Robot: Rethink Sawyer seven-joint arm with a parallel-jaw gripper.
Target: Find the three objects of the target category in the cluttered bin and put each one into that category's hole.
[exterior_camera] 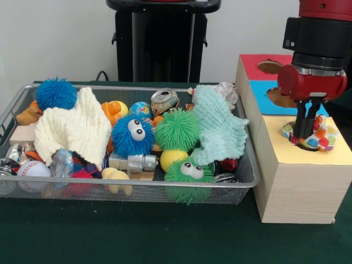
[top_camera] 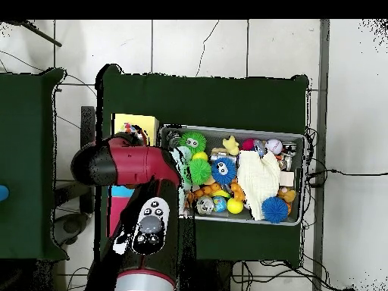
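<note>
My gripper [exterior_camera: 304,135] points down at a slant over the hole in the yellow top [exterior_camera: 335,154] of the wooden box, at the right of the front view. Its two dark fingers stand close together, shut on a patchwork cloth [exterior_camera: 324,137] of many colours that bunches around the hole. Two more cloths lie in the wire bin [exterior_camera: 16,104]: a cream knitted one [exterior_camera: 71,129] on the left and a mint green one [exterior_camera: 220,129] on the right. From overhead, my arm [top_camera: 132,170] hides the gripper and most of the box. The cream cloth [top_camera: 261,174] shows in the bin [top_camera: 299,138].
The box also has a blue section [exterior_camera: 259,88] and a red section [exterior_camera: 253,63], each with a hole. The bin holds fuzzy balls with eyes [exterior_camera: 132,135], a green spiky ball [exterior_camera: 176,129], a baseball [exterior_camera: 33,168], a crushed can [exterior_camera: 165,100] and other clutter.
</note>
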